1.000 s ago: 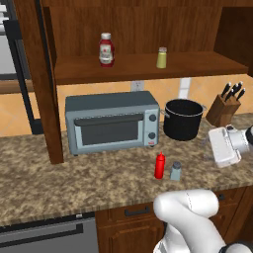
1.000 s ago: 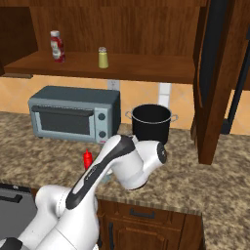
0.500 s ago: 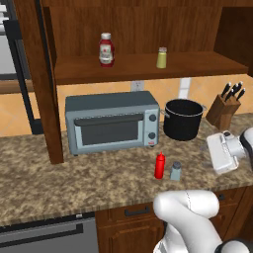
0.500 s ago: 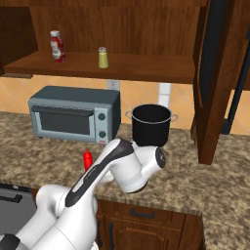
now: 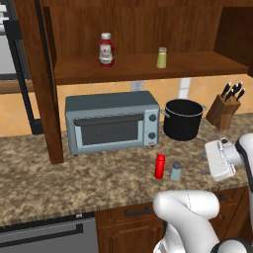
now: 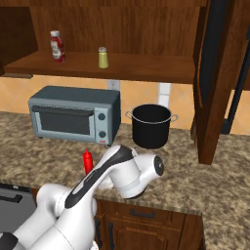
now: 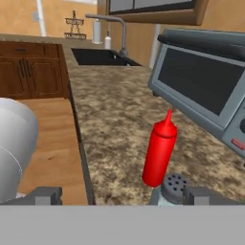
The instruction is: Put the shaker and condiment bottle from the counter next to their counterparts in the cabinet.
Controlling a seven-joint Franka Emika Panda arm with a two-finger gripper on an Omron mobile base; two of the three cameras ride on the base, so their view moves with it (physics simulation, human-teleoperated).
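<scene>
The slim red condiment bottle (image 5: 159, 165) stands on the speckled counter (image 5: 99, 180) in front of the toaster oven, with the small blue-grey shaker (image 5: 175, 171) just to its right. My gripper (image 5: 204, 164) hovers low over the counter to the right of both, pointing at them, open and empty. In the hand view the condiment bottle (image 7: 159, 153) is straight ahead. The shaker (image 7: 173, 188) sits close in front of the right fingertip (image 7: 201, 195). On the cabinet shelf (image 5: 148, 67) stand the ketchup bottle (image 5: 105, 49) and the yellowish-green shaker (image 5: 161, 58).
A grey toaster oven (image 5: 112, 121), a black pot (image 5: 183, 118) and a knife block (image 5: 225, 106) line the back of the counter. The cabinet's thick side post (image 5: 47, 99) comes down to the counter at left. A sink (image 7: 100, 56) lies farther along.
My hand has moved down and to the left, closer to the shaker and bottle. The jaws have stayed wide. Neither the bottle nor the shaker has moved.
</scene>
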